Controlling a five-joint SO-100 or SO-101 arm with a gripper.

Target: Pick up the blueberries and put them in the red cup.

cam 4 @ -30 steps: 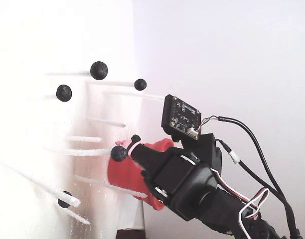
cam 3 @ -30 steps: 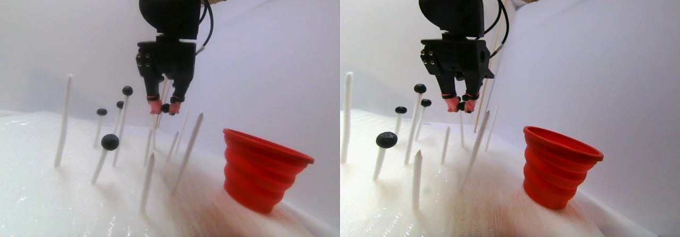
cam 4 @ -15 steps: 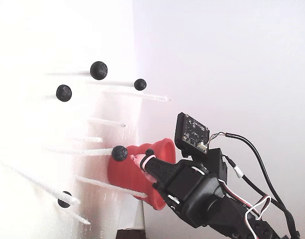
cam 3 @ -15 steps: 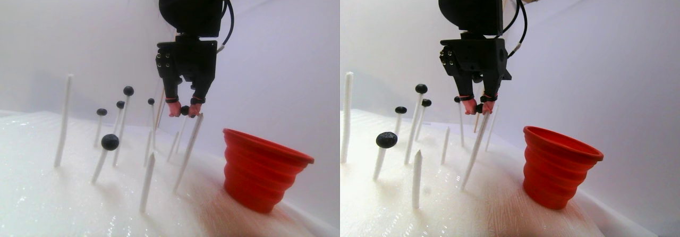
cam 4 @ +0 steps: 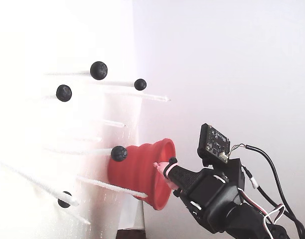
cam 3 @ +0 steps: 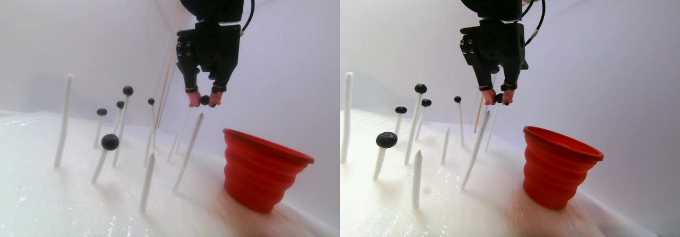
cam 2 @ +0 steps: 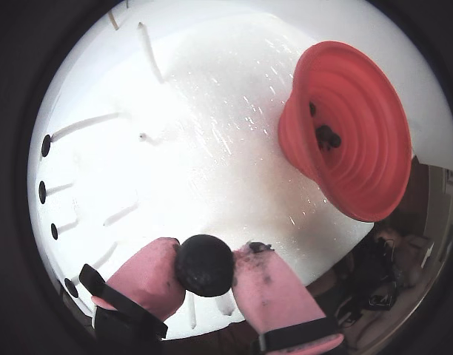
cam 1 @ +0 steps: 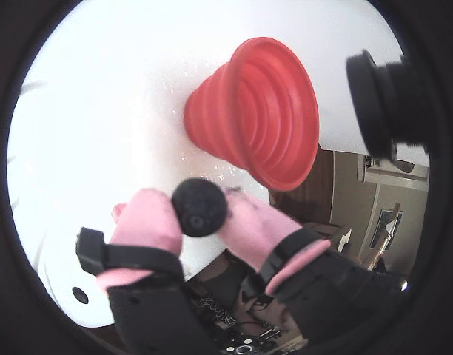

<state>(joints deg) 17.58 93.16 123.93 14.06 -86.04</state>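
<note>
My gripper [cam 3: 204, 100] is shut on one blueberry [cam 2: 204, 265], which sits pinched between the pink fingertips [cam 1: 149, 218] in both wrist views. In the stereo pair view the gripper hangs in the air, above and to the left of the red cup [cam 3: 260, 168]. The cup stands on white foam with its ribbed wall [cam 1: 249, 111] and flared rim showing. A few blueberries [cam 2: 326, 137] lie inside it. Other blueberries sit on top of white sticks, such as a large near one [cam 3: 110, 141] and a high one [cam 3: 127, 90].
Thin white sticks [cam 3: 188, 144], some bare, stand at angles in the foam [cam 3: 42, 205] between the berries and the cup. A tall bare stick [cam 3: 64, 120] stands at the left. White walls close in behind and to the right. The arm and its cables [cam 4: 252, 174] reach in from the lower right of the fixed view.
The gripper has moved up and to the right in the stereo pair view, away from the sticks and towards the cup, with the blueberry still held.
</note>
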